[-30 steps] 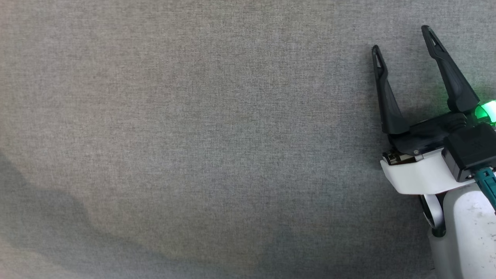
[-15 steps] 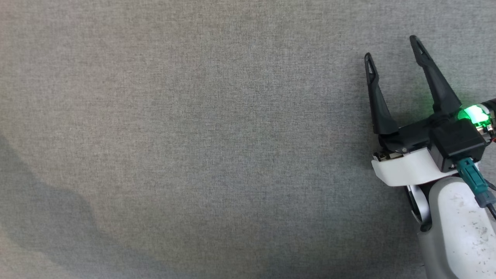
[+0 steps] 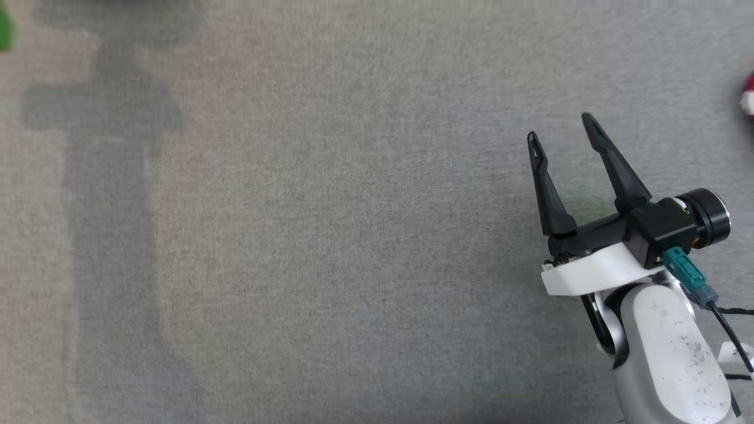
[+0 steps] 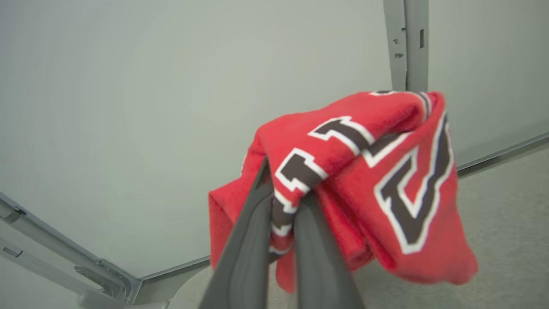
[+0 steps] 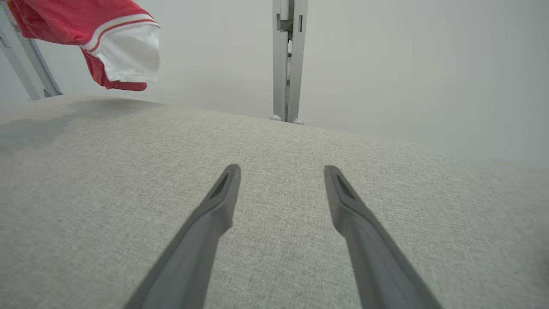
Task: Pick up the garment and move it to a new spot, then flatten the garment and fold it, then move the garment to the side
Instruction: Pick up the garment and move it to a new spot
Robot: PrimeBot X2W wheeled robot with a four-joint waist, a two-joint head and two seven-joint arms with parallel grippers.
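Red T-shirt (image 4: 386,171): bunched, pinched between the fingers of left gripper (image 4: 285,189), draping beyond their tips, airborne. Right gripper (image 3: 559,126): fingers spread, nothing between. Step, likely: relocating. Next: lower, release onto grey fabric surface (image 3: 294,235).

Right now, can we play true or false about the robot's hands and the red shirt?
1. The left gripper is shut on the garment. True.
2. The right gripper grips the garment too. False: it is open, with nothing between its fingers, over the grey surface.
3. The garment lies flat on the grey surface. False: it hangs bunched from the left gripper, off the surface.
4. The garment has a white sleeve with a striped edge. True.
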